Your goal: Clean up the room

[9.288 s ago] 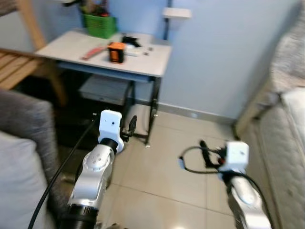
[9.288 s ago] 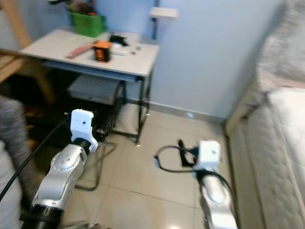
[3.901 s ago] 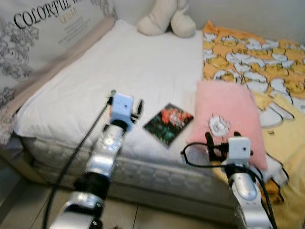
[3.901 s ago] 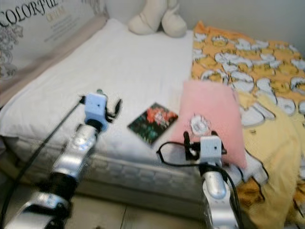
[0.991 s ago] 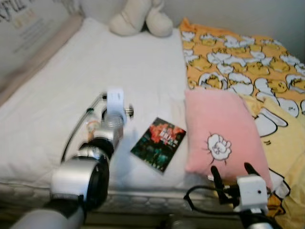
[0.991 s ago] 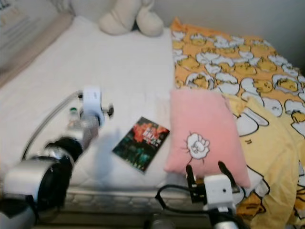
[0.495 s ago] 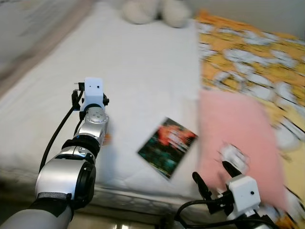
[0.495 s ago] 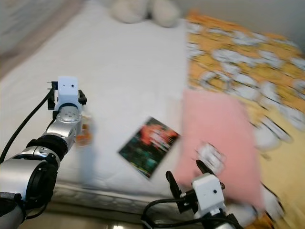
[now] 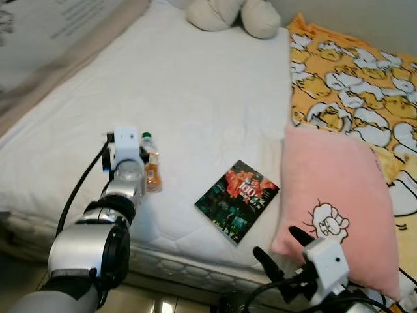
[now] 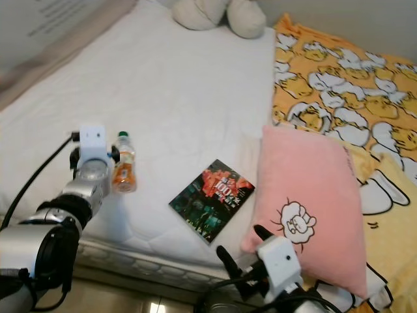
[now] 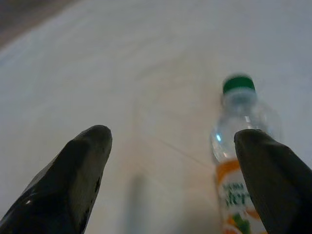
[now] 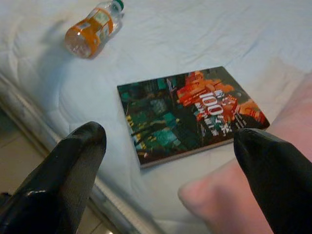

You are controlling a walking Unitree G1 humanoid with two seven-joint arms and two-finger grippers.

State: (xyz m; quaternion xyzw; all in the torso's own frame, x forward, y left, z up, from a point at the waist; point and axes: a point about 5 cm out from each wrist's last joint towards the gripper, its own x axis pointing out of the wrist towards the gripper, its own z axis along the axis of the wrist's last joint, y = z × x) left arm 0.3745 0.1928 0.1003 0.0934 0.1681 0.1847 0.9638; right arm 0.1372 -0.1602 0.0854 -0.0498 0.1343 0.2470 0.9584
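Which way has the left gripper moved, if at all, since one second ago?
Only a little. The left gripper has barely shifted sideways: the bottle was right of it then and is right of it now.

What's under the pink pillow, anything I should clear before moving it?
The pink pillow lies partly on the white mattress and partly on the yellow duck-print blanket. Whatever sits beneath its middle is covered. The book lies beside it, not under it.
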